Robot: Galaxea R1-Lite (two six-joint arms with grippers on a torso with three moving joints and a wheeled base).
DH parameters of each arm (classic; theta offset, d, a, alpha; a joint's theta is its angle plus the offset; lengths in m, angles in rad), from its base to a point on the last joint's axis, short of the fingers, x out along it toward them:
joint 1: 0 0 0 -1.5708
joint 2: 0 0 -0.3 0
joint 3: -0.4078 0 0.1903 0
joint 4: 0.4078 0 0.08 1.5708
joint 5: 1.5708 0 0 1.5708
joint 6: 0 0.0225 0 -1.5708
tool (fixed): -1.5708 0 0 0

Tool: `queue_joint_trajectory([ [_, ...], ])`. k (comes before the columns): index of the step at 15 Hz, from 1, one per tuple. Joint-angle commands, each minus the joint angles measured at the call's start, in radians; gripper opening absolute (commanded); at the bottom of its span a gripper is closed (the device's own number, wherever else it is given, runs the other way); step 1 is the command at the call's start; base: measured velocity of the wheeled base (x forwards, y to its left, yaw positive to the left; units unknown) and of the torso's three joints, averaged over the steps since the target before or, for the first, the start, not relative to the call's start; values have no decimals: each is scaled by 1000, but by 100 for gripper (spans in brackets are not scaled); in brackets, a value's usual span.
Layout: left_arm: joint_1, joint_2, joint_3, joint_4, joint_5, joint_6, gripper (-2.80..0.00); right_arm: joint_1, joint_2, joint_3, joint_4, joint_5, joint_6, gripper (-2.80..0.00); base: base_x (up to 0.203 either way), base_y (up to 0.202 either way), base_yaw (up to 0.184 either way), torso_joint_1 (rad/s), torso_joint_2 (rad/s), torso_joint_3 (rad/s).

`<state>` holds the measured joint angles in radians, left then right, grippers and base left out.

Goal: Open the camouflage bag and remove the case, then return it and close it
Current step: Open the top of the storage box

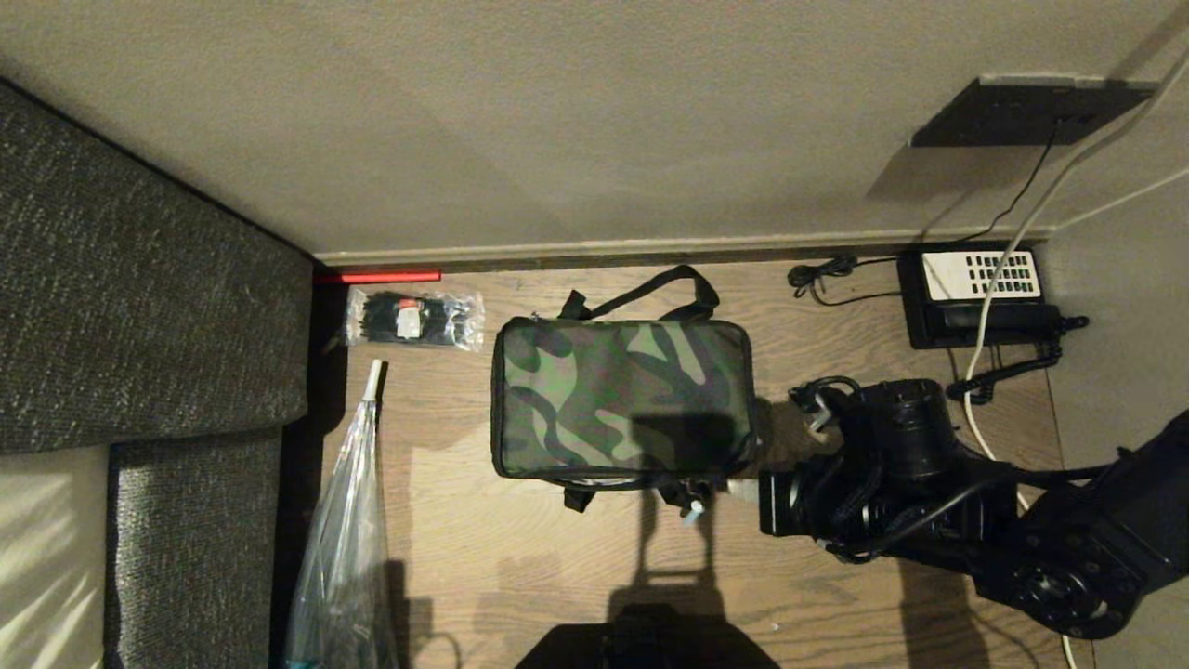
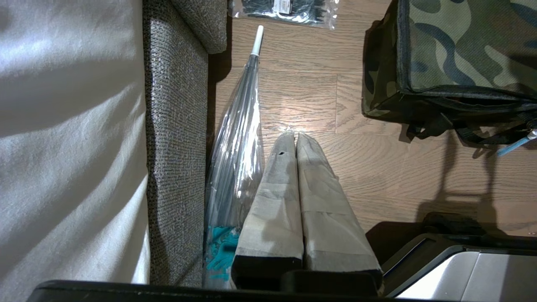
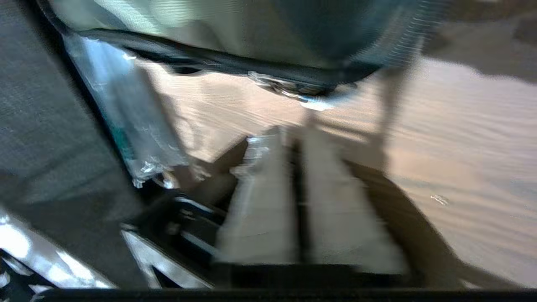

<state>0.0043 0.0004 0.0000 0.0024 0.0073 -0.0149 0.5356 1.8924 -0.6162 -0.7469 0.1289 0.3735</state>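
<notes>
The camouflage bag (image 1: 622,395) lies zipped shut on the wooden floor, its black strap (image 1: 650,293) on the wall side. No case shows. A pale blue zip pull (image 1: 692,511) hangs at the bag's near edge, right of its middle. My right gripper (image 1: 743,488) reaches in from the right, low, its tips just right of that pull. In the right wrist view the right gripper (image 3: 293,134) shows a narrow dark gap between its taped fingers, nothing in it, with the bag's edge (image 3: 209,63) a little ahead. My left gripper (image 2: 295,135) is shut and empty, left of the bag (image 2: 461,46).
A grey sofa (image 1: 139,279) fills the left side. A folded clear umbrella (image 1: 344,520) lies along it. A packet of black cable ties (image 1: 413,319) sits near the wall. A black desk phone (image 1: 980,293) with cables stands at the back right.
</notes>
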Motion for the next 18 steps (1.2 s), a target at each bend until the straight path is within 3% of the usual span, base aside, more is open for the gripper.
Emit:
queue_joint_trajectory([
  [1, 0, 0, 3, 1, 0, 0, -280, 31, 27, 18, -34, -1, -50, 0, 0, 0, 0, 0, 0, 0],
  [4, 0, 0, 3, 1, 0, 0, -280, 45, 90, 54, -70, -3, -130, 0, 0, 0, 0, 0, 0, 0],
  [9, 0, 0, 3, 1, 0, 0, -280, 54, 187, 59, -150, -25, -140, 0, 0, 0, 0, 0, 0, 0],
  [13, 0, 0, 3, 1, 0, 0, -280, 78, 317, 34, -436, -74, -152, 0, 0, 0, 0, 0, 0, 0],
  [18, 0, -1, 3, 1, 0, 0, -280, 82, 373, -21, -502, -83, -156, 0, 0, 0, 0, 0, 0, 0],
])
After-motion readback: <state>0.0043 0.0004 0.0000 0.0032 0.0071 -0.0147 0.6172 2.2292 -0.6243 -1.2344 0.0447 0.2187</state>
